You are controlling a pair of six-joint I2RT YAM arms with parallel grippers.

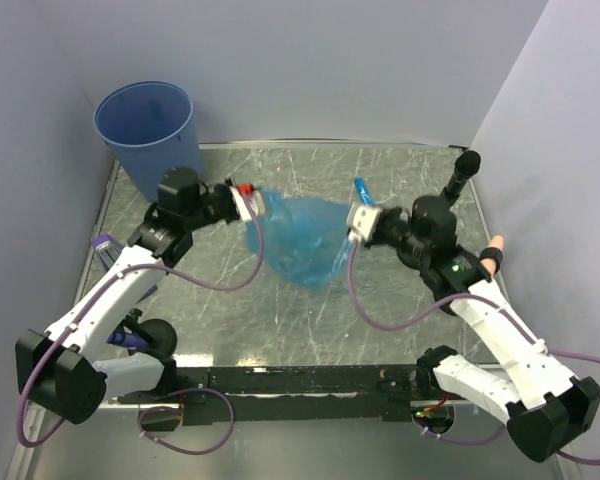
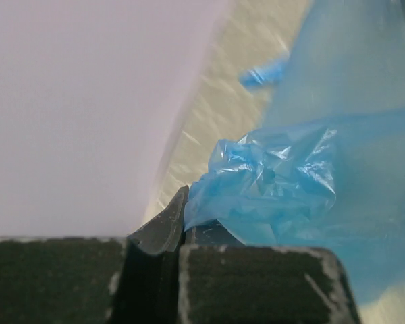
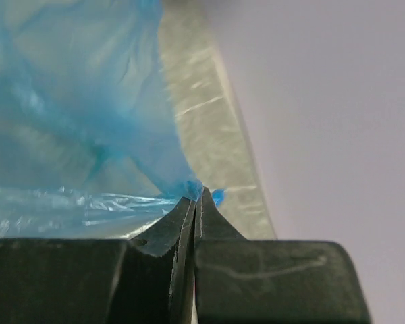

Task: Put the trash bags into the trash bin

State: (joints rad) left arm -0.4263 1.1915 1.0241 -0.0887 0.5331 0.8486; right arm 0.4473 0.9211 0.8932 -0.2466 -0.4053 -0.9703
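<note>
The thin blue trash bag (image 1: 298, 240) hangs stretched between both arms over the middle of the desk (image 1: 410, 165). The left end effector (image 1: 252, 203) is clamped on the bag's crumpled left edge, and the right end effector (image 1: 358, 222) pinches a twisted corner on its right. The bag's low point sags toward the near side and may touch the desk. The trash bin (image 1: 145, 128) stands upright in the far left corner, near the left arm. A small blue strip (image 1: 361, 188) lies just beyond the right end effector.
</note>
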